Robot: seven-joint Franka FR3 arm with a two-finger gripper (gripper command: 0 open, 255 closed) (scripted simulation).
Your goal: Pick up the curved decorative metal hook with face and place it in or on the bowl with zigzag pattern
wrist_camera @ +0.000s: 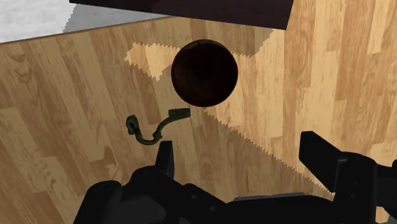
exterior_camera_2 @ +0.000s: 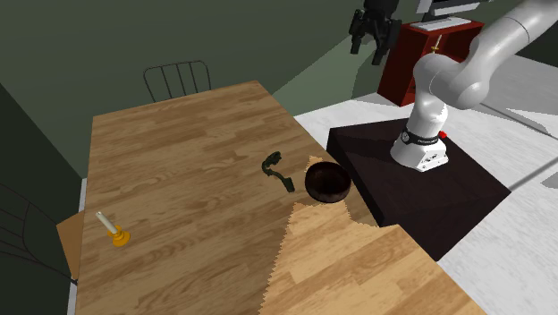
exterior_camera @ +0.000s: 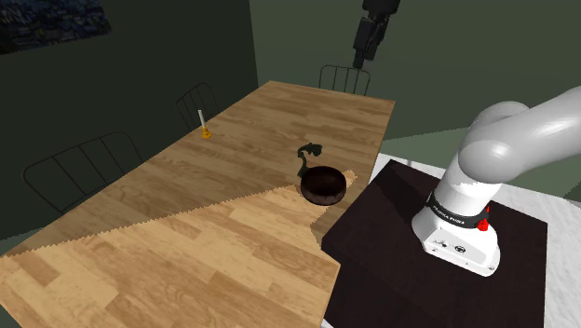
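Observation:
A small dark curved hook (exterior_camera: 308, 155) (exterior_camera_2: 276, 170) (wrist_camera: 153, 128) lies on the wooden table right beside a dark brown bowl (exterior_camera: 323, 184) (exterior_camera_2: 326, 183) (wrist_camera: 205, 72), which stands near the table edge by the stand. My black gripper (exterior_camera: 364, 48) (exterior_camera_2: 373, 38) (wrist_camera: 236, 153) hangs high above the table, far over both things, open with nothing between its fingers. In the wrist view the hook lies just ahead of one finger (wrist_camera: 166, 156) and the bowl further ahead.
A small yellow candle holder with a white candle (exterior_camera: 204, 127) (exterior_camera_2: 113, 230) stands near the table's far side. Wire chairs (exterior_camera: 84, 169) (exterior_camera_2: 177, 79) ring the table (exterior_camera: 177, 233). The dark stand (exterior_camera: 391, 242) abuts the table next to the bowl.

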